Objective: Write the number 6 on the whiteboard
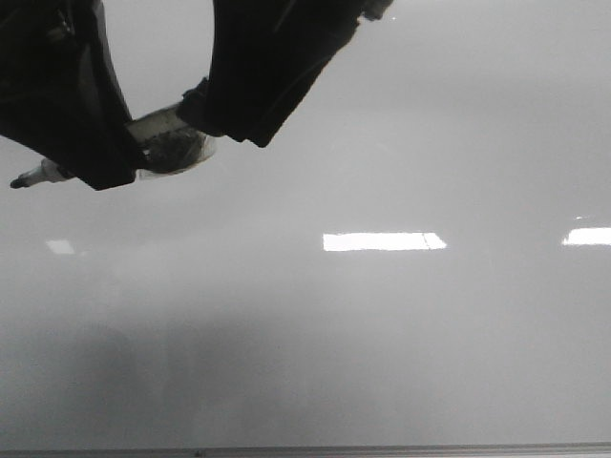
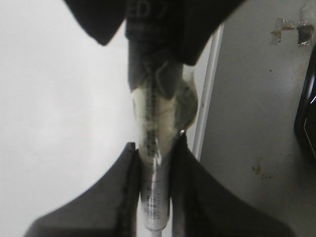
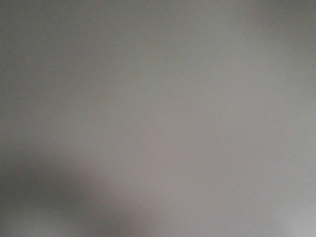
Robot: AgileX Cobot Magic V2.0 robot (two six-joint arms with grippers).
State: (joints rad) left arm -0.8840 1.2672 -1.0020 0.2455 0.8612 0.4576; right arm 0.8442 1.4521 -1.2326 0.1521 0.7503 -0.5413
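A: Where's the marker [image 1: 143,148] relative to the board?

B: It's in the left gripper [image 2: 155,163], jaws pinching the barrel from both sides. In the front view the marker's long axis lies nearly level, dark tip toward the left edge of the whiteboard [image 1: 401,324], up in its far-left corner region. The tip looks just off the surface or barely on it; I can't tell which

A: And the number 6?

B: Not visible in any view. The board surface that shows carries only bright rectangular light reflections [image 1: 382,241], so I'd judge the writing hasn't been laid down where we can see it, or it's hidden behind the arm

A: Which arm is nearer?

B: The left, clearly; but both grippers hold the marker. The right wrist view is a blank grey blur, so the right gripper's jaws can't be judged from it

A: Any lettering?

B: Blurred characters on the dark part above the marker in the left wrist view, and small print along the barrel, neither readable. The board's frame edge [image 2: 207,94] runs just beside the marker there
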